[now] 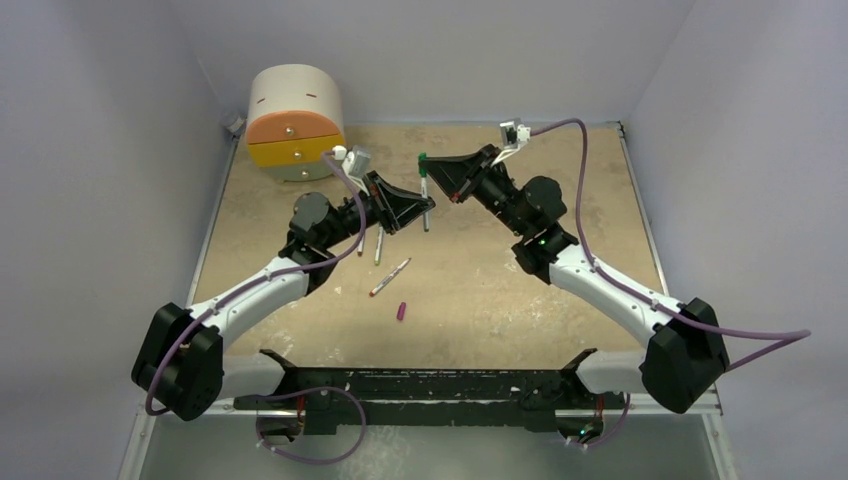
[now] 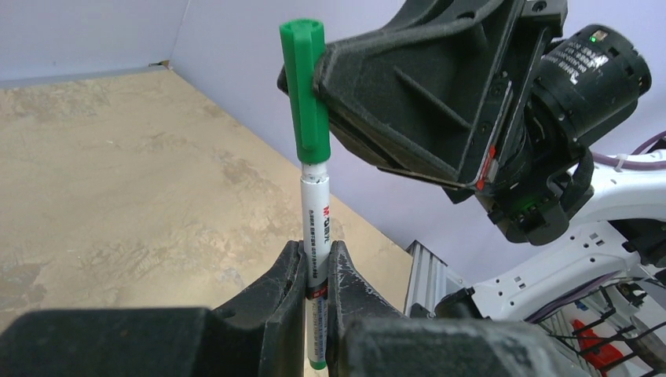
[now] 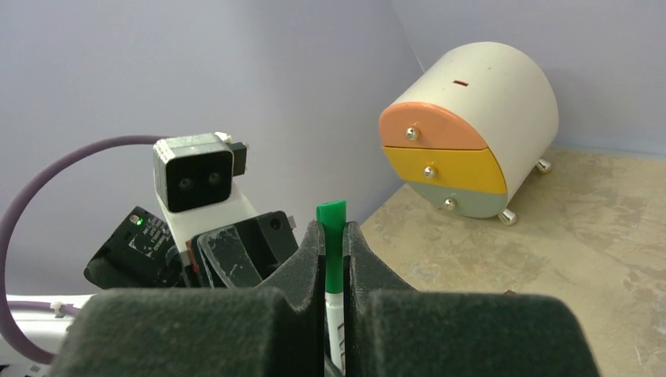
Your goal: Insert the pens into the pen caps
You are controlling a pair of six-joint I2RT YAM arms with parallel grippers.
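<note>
My left gripper [image 2: 316,263] is shut on a white pen [image 2: 318,220] and holds it upright above the table. A green pen cap [image 2: 306,94] sits over the pen's upper end. My right gripper [image 3: 333,233] is shut on that green cap [image 3: 331,243], with the white barrel [image 3: 336,318] showing below it. From above, the two grippers [image 1: 424,208] [image 1: 430,172] meet at mid-table around this pen [image 1: 425,195]. Three more pens [image 1: 379,248] [image 1: 360,244] [image 1: 390,277] lie on the table near the left arm. A magenta cap [image 1: 401,311] lies closer to the bases.
A round white drawer box [image 1: 294,122] with orange, yellow and grey fronts stands at the back left corner. Walls close in the tan table [image 1: 520,300] on three sides. The arm bases and a black rail [image 1: 430,385] run along the near edge.
</note>
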